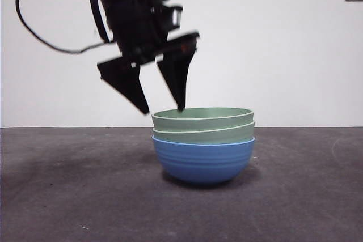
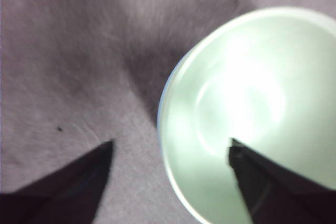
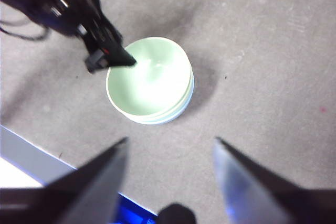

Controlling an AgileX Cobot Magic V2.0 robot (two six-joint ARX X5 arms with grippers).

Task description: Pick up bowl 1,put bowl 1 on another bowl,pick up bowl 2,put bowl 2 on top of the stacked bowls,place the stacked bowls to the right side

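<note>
Left tool [image 1: 161,107] open, straddling the rim of the stacked bowls [image 1: 203,143]; best close squarely on the rim and lift the stack level.

The stacked bowls [image 1: 203,140] look smooth and a bit shiny, with soft ribs. The table [image 1: 68,196] looks rough and dull.

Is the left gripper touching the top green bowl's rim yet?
Cannot tell. Front view: left gripper open, straddling the top green bowl rim, no clear gap.
</note>
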